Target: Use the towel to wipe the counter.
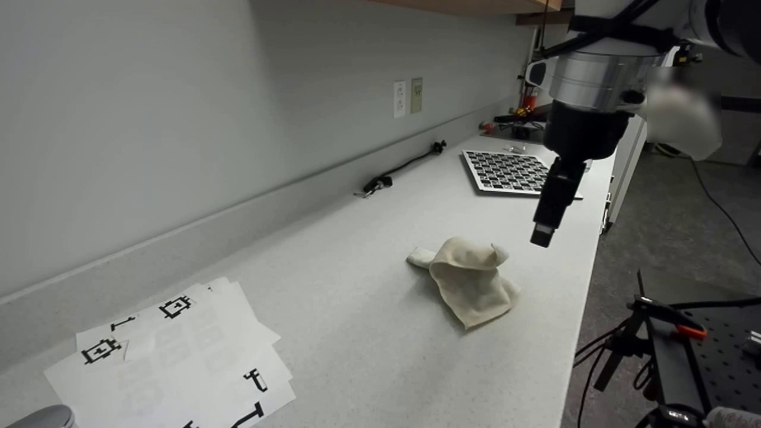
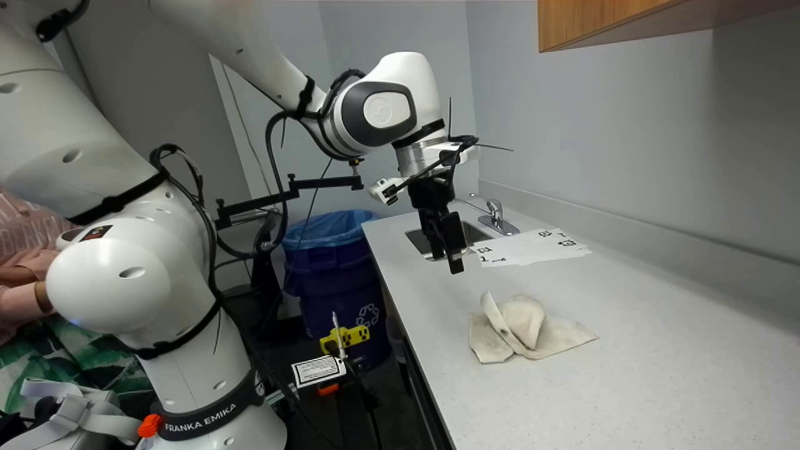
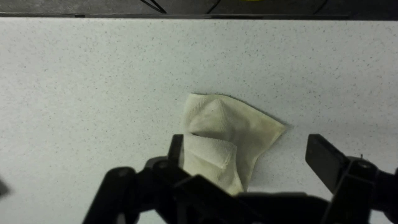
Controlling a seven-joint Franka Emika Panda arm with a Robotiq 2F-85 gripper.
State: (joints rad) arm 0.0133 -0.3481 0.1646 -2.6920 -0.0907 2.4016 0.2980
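gripper in the air, fingers wide apart, nothing held. towel crumpled on counter, about 8 o'clock of gripper in an exterior view. likely step: grasp. wrist view has raised fold nearer the 9 o'clock finger, so shift toward 9, lower straight, pinch fold deep, avoid jamming tips into counter, then wipe with light pressure.
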